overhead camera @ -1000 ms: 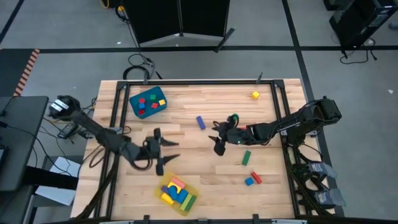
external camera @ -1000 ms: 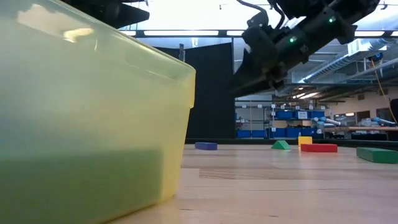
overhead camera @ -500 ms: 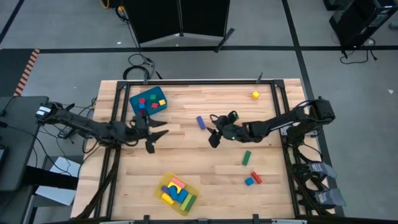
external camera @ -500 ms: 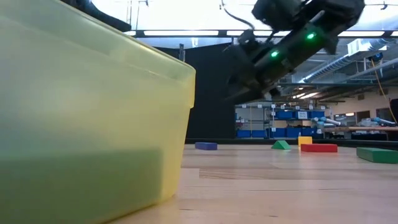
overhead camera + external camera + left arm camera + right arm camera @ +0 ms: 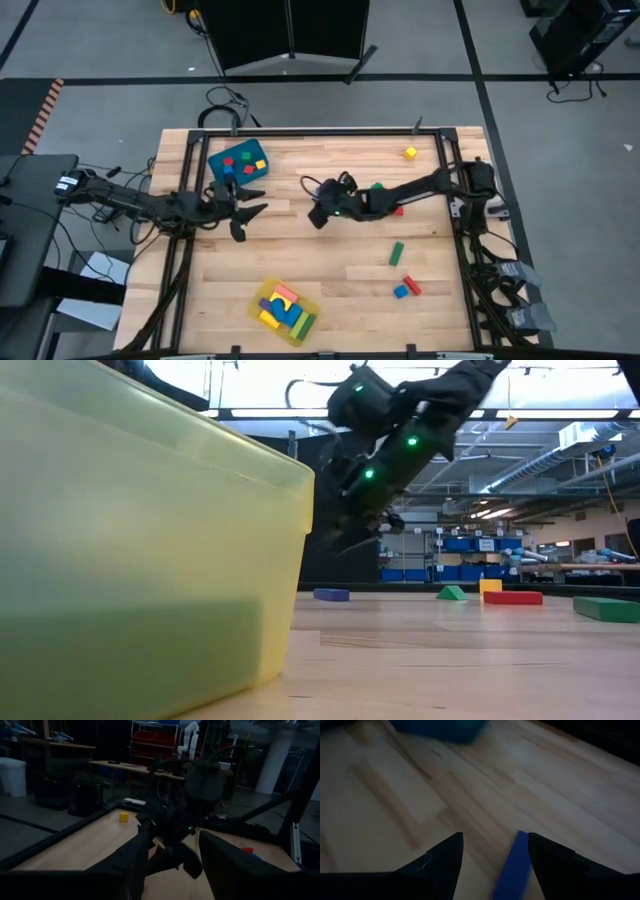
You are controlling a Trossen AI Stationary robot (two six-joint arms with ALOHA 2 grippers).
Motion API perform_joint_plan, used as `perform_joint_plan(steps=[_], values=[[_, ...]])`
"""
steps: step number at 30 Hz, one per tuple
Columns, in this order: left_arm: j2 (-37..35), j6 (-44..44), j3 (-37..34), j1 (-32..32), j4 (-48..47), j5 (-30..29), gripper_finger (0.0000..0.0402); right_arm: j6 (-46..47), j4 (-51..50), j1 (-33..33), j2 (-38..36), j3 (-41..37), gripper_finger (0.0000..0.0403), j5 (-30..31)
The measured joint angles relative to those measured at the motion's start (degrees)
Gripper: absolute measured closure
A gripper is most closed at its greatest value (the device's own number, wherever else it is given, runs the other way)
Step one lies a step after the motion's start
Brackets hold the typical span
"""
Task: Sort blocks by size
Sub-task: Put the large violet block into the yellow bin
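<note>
My right gripper hangs open above the table's middle. Its fingers stand on either side of a blue bar, above it and not touching. The bar lies flat on the wood; in the high view the gripper hides it. My left gripper is open and empty, level, just near of the blue bin. Loose blocks lie on the table: a yellow cube, a green bar, and a red and blue pair.
The blue bin at the far left holds small cubes. The yellow tray at the near edge holds longer blocks; its wall fills the low view's left. Green and red blocks lie under the right arm. Bare wood lies between the grippers.
My left gripper has drawn away from the yellow tray toward the far edge and the blue bin, then kept still. My right gripper has gone toward the table's left and down, ending over the blue bar. No block has moved.
</note>
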Motion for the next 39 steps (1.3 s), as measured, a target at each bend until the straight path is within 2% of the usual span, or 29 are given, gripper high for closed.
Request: perform_joint_plan(steps=[5,14,20,34,39], values=[[-0.1,-0.8,0.0,0.0,0.2,0.5,0.022,2.1,-9.9,-1.4,2.4,6.3,0.0169,-0.2],[-0.2,-1.3,0.0,0.0,0.6,1.0,0.022,5.4,-13.2,-6.1,4.4,6.3,0.0169,-7.0],[-0.2,-1.3,0.0,0.0,0.6,1.0,0.022,5.1,-11.3,-6.6,5.7,6.4,0.0169,-8.9],[-0.2,-1.3,0.0,0.2,0.3,0.9,0.022,5.1,-10.5,-5.3,9.4,6.4,0.0169,-8.5],[-0.2,-1.2,0.0,0.2,0.1,0.7,0.022,5.4,-11.0,-5.3,9.5,6.4,0.0196,-8.3]])
